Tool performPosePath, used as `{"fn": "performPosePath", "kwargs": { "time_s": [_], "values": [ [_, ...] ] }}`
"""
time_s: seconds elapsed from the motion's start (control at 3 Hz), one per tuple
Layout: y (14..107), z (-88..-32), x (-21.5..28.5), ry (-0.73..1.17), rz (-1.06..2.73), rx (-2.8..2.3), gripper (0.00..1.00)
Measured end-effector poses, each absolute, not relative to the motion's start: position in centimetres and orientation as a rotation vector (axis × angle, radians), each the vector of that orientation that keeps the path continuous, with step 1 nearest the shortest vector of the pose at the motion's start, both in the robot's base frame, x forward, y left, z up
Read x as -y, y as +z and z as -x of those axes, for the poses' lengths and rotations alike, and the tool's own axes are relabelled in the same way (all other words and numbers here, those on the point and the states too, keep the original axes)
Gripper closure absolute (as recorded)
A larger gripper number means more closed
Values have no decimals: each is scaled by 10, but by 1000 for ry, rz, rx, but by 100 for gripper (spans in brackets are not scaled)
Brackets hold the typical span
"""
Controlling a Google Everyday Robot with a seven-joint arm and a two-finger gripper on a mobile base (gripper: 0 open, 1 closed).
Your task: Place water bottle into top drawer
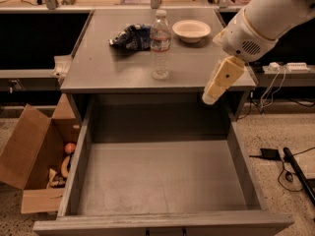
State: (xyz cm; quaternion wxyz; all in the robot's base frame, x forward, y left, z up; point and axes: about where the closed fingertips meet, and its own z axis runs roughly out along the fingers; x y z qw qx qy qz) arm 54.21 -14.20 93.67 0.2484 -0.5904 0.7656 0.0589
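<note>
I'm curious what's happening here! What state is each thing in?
Bottle: upright on the cabinet, cap on.
Drawer: open, empty.
Bowl: right way up.
Box: open, things inside.
End effector: at the cabinet's right front edge, away from the bottle.

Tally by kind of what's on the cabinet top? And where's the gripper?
water bottle: 1
white bowl: 1
crumpled blue bag: 1
Total: 3
The gripper hangs by the right front edge of the cabinet top, near the back right corner of the open top drawer.
</note>
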Motion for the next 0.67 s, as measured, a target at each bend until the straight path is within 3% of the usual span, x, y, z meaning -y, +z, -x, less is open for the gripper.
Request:
{"fn": "performPosePath", "kwargs": {
  "time_s": [0.67],
  "values": [
    [931, -562, 128, 203, 1548, -2060, 0]
  ]
}}
